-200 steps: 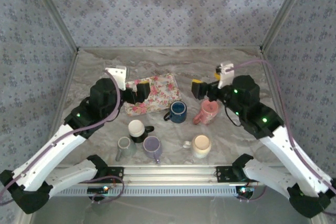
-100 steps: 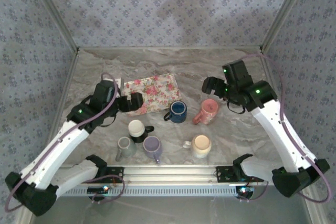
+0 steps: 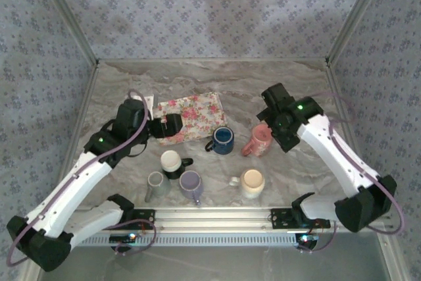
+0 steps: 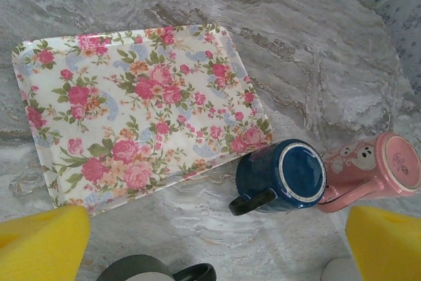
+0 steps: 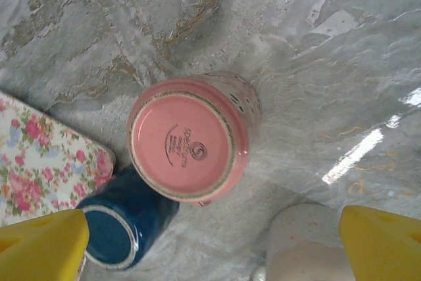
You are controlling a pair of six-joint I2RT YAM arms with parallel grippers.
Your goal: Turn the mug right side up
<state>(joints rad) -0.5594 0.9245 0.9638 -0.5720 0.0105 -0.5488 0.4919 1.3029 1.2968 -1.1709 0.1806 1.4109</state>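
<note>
So the pink mug is bottom-up on the marble table. From the right wrist you look straight at its flat base with the maker's stamp on it. It sits off the near right corner of the floral tray, not on the tray, with the blue mug wedged between it and that corner. The two mugs look pressed together, but I can't tell if they really touch. The blue one is also bottom-up, base to the camera. The right gripper hangs over the pink mug with its yellow pads spread wide, nothing clamped between them and not touching the mug. The left gripper sits over the tray's near edge, jaws also spread and empty, and the tray itself is bare. Nearer the arms than the tray is a cluster of four more – a black mug with a white base, a grey mug, a purple mug and a cream mug, the cream one furthest right of the tray.
</note>
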